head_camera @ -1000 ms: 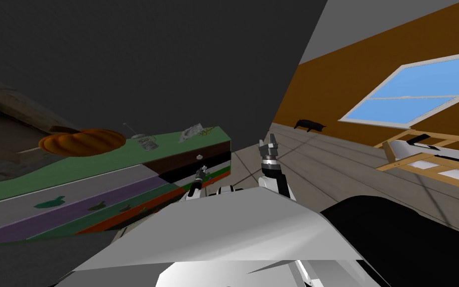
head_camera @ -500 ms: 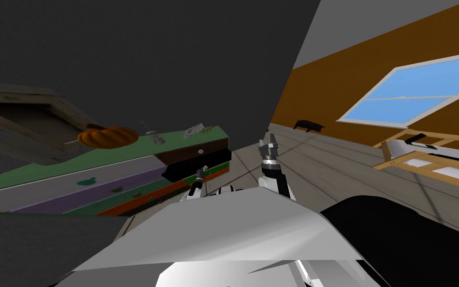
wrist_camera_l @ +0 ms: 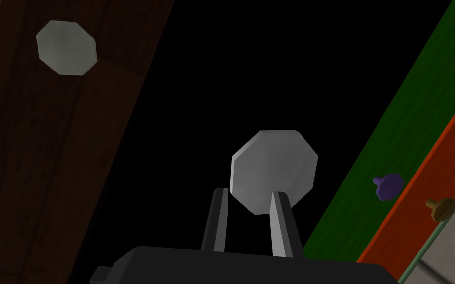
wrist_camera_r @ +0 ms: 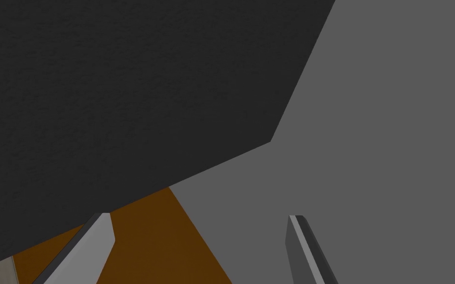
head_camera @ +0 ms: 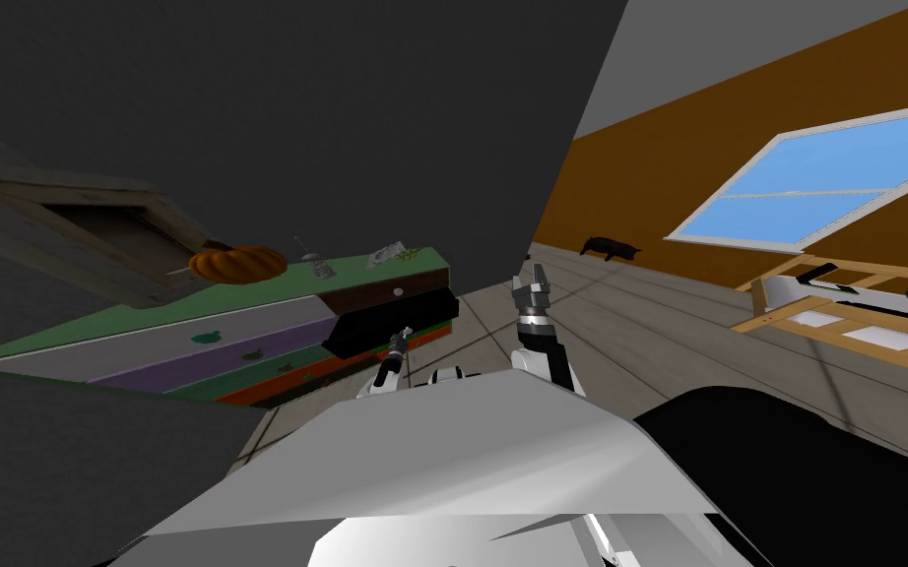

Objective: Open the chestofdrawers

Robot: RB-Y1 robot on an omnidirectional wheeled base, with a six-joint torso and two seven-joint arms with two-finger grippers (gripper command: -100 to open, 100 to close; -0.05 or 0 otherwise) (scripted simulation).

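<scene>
The chest of drawers [head_camera: 245,315] has a green top and stacked fronts in brown, black, green and orange. Its black drawer [head_camera: 393,323] sticks out from the others. My left gripper [head_camera: 401,340] reaches to that drawer's front. In the left wrist view the left gripper [wrist_camera_l: 248,207] is shut on the grey octagonal knob [wrist_camera_l: 273,167] of the black drawer. Beside it are the brown drawer [wrist_camera_l: 49,148] with its own grey knob [wrist_camera_l: 66,48], a purple knob [wrist_camera_l: 388,186] and a tan knob [wrist_camera_l: 440,209]. My right gripper [head_camera: 534,283] is raised and open, holding nothing.
An orange pumpkin [head_camera: 237,263], a small metal object [head_camera: 318,264] and a paper [head_camera: 385,256] sit on the chest's top. A black animal figure [head_camera: 610,246] lies on the floor by the brown wall. A wooden frame with white panels [head_camera: 836,315] stands at the right.
The whole head view has shifted, so I have moved relative to the chest. The black drawer now sticks out further, with my left gripper still on its knob.
</scene>
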